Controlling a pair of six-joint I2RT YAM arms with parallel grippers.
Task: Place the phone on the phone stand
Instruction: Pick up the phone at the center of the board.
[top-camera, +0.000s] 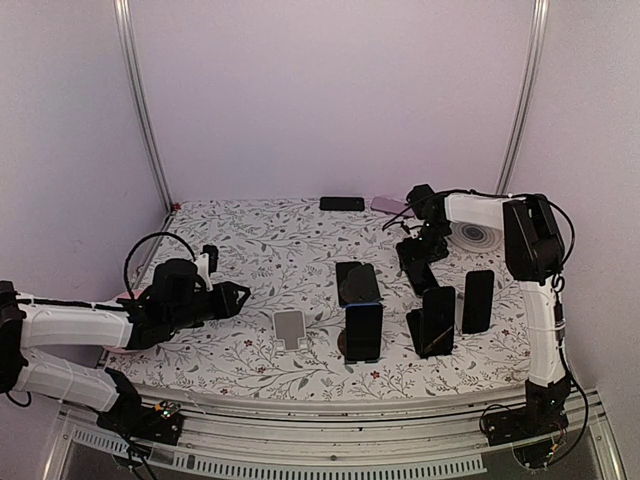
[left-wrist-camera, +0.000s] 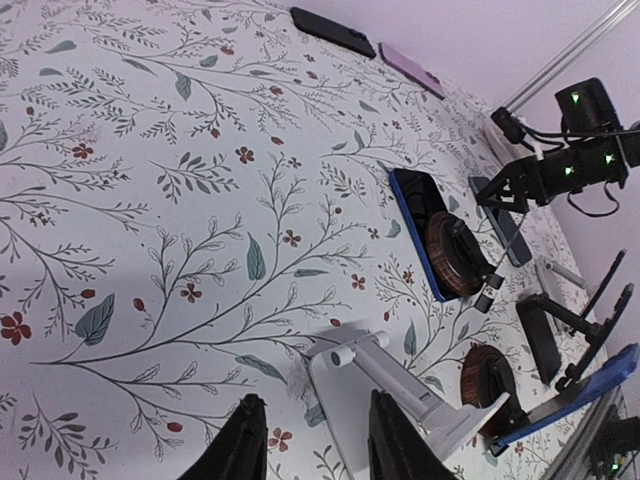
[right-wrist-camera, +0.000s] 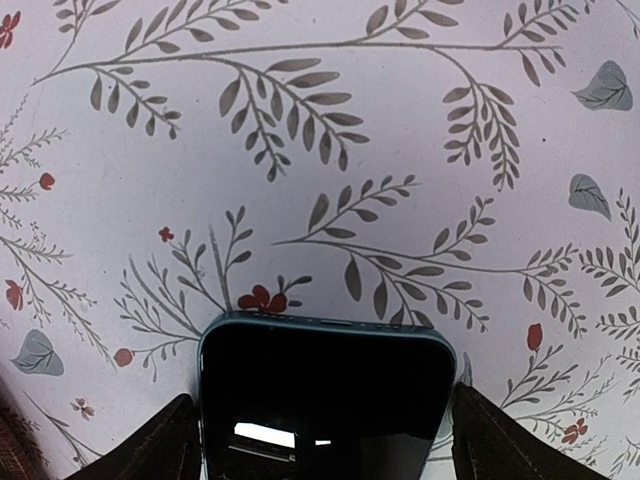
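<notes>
Straddling the phone (right-wrist-camera: 330, 370) that lies flat on the cloth (top-camera: 250, 230), the right gripper (right-wrist-camera: 322, 430) has its jaws wide, one finger at each side edge; I cannot tell whether they press it. Dark stands (top-camera: 437, 320) bearing phones crowd just nearside. The left gripper (left-wrist-camera: 315, 445) hangs half open, holding nothing, just short of the white stand (left-wrist-camera: 375, 385). Two spare phones (top-camera: 342, 203) lie at the far edge.

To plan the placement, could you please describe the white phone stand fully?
The white phone stand looks like smooth plastic or metal: a rounded back plate tilted backward on a hinged arm and flat base. It is empty, standing on the floral table cover, left of the propped phones. Nothing appears to touch it; the open left gripper hangs close by.
</notes>
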